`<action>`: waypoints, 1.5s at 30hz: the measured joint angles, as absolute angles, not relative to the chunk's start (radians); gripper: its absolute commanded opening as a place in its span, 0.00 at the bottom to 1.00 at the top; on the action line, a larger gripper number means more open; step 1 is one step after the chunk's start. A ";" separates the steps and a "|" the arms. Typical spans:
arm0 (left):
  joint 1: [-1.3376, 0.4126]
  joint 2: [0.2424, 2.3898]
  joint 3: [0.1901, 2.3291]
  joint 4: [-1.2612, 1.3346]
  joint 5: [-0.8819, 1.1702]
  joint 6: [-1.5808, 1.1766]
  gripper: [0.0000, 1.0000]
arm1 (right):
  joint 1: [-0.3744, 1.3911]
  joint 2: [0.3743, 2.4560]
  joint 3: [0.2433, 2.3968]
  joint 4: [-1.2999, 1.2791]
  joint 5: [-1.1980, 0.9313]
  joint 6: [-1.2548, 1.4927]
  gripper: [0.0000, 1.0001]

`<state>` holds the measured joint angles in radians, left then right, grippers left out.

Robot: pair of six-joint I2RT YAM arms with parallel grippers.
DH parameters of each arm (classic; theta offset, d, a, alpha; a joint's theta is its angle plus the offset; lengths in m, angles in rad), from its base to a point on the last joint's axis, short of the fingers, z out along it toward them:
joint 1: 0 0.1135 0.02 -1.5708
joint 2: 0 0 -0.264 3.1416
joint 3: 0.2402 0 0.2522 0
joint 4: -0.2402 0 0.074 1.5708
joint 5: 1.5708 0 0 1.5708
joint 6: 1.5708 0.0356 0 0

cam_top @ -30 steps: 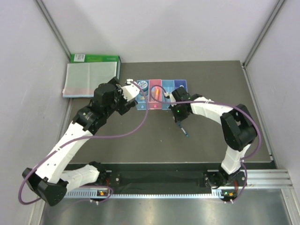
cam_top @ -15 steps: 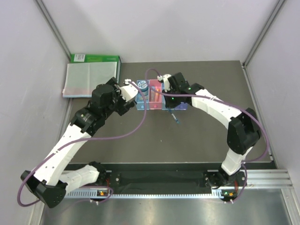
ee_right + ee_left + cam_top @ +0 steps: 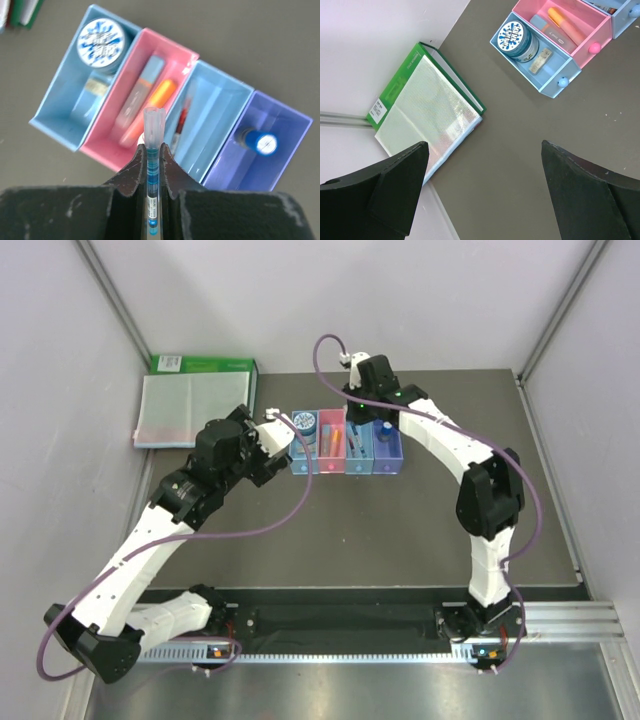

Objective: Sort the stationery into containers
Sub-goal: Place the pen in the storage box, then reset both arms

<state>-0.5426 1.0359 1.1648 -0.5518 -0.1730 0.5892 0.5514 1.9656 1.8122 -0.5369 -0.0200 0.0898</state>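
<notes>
The containers (image 3: pixel 345 469) are a joined row of four bins at the table's middle back. My right gripper (image 3: pixel 357 432) hovers over them, shut on the blue pen (image 3: pixel 151 150), which points at the wall between the pink bin (image 3: pixel 172 55) and the third, light-blue bin (image 3: pixel 220 115). The first bin holds the blue jar (image 3: pixel 101 39) and beige eraser (image 3: pixel 95 85). The pink bin holds the light-blue marker (image 3: pixel 142 90) and orange highlighter (image 3: pixel 159 96). The third bin holds the dark red pen (image 3: pixel 180 125). The purple bin holds the blue-capped bottle (image 3: pixel 262 143). My left gripper (image 3: pixel 485 170) is open and empty, left of the row.
The clear folder with the green box (image 3: pixel 195 400) lies at the back left, against the wall; it also shows in the left wrist view (image 3: pixel 425 100). Side walls close in the table left and right.
My right arm has swung from the table's middle up and back over the bins, carrying the blue pen. The left arm has barely moved.
</notes>
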 measured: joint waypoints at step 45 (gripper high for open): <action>-0.543 1.037 1.140 -0.533 -0.173 0.565 0.99 | 0.483 2.136 1.866 -0.457 0.011 0.070 0.67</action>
